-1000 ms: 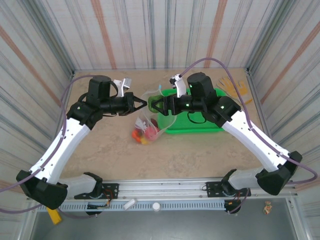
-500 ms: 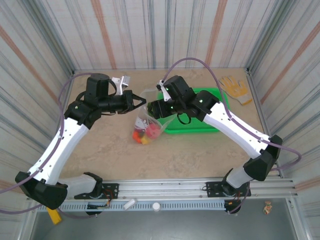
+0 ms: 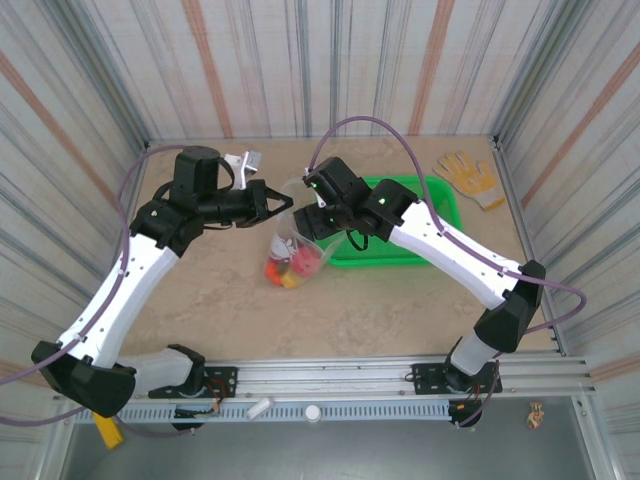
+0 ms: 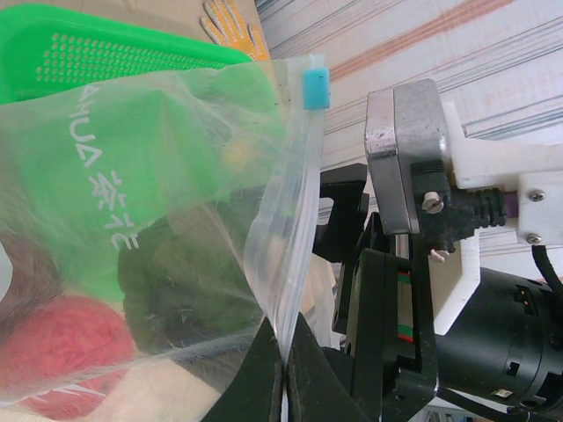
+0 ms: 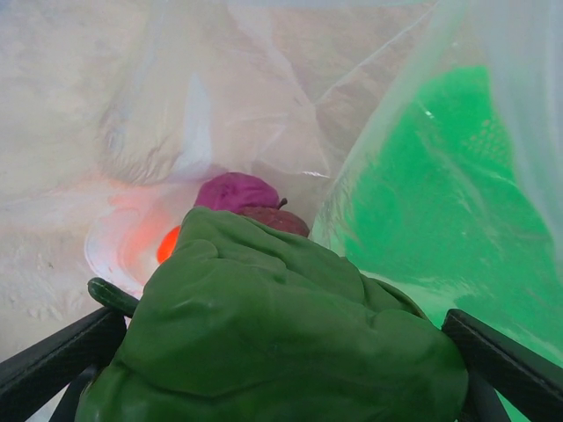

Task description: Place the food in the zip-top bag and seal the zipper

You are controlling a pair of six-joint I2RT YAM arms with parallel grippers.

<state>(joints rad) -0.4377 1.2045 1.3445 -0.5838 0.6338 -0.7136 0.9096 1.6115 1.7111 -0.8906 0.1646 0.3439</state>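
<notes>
At the left of the zip-top bag (image 3: 294, 243), the left gripper (image 3: 287, 206) is closed tight on the bag's upper edge. It pinches the zipper (image 4: 297, 189) strip below its light-blue end piece and holds the mouth lifted and open. This arm has stayed almost at the same place during the last second.

In the bottom of the bag lie already several pieces of the food (image 3: 288, 268): red, orange and yellow ones, and a magenta piece (image 5: 236, 189) on top of them.

The change is on the right side of the bag. A second ago the right gripper (image 3: 311, 221) was already at the mouth of the bag. Now it has tilted and moved down into the mouth and its fingers reach inside the plastic. Its jaws stand wide and hold a dark green vegetable (image 5: 281, 347) between them, just above the pieces in the bag.

I judge that this piece is ready to be dropped and only needs the fingers to let go. The zipper is not yet closed.

Further right of the bag, beyond the basket, lies a yellow glove (image 3: 468, 178), untouched.
</notes>
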